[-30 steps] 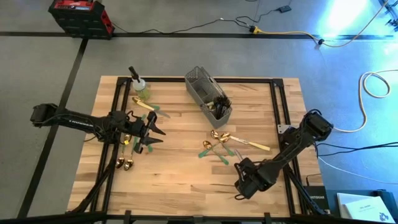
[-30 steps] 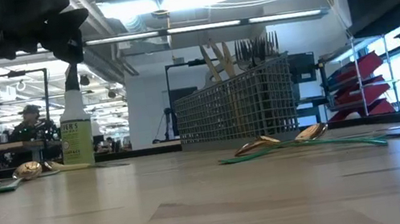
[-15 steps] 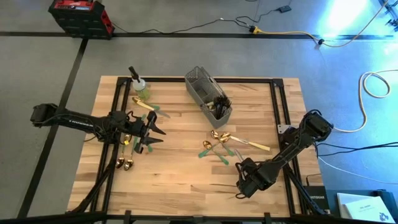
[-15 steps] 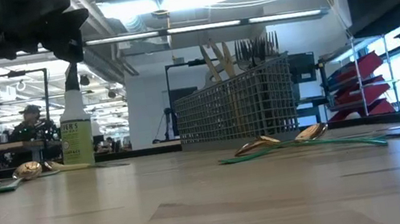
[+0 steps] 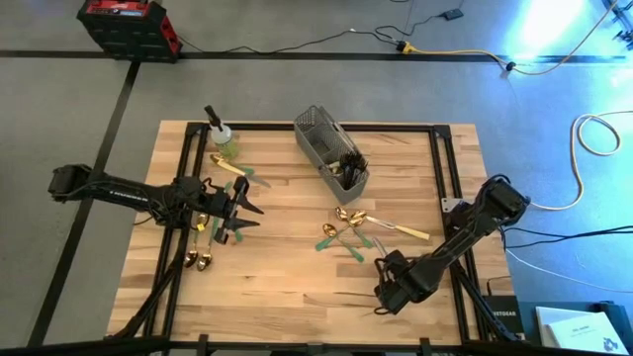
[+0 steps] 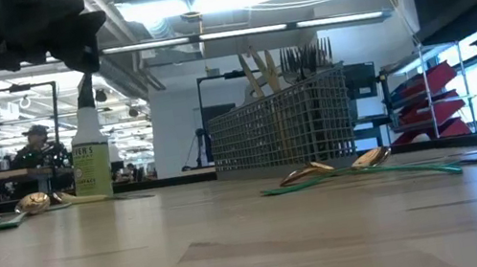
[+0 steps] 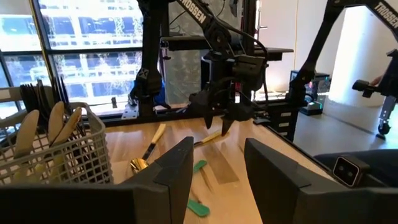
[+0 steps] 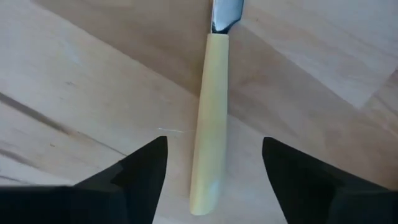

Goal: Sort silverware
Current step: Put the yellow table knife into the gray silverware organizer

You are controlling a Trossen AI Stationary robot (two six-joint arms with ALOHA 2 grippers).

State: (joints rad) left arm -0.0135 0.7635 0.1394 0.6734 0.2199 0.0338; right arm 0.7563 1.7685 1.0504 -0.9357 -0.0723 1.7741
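Near table's front edge: right gripper [image 8: 208,180] fingers spread, straddling flat cream-handled silver-bladed knife [image 8: 208,149] | left gripper [image 7: 216,171] mid-left, fingers part-open, nothing held

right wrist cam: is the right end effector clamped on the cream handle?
No. The cream-handled utensil lies flat on the table between the open fingers of the right end effector, touching neither.

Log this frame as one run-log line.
right tool: open over cream-handled knife, lying on table | left tool: open, empty | caddy: part filled
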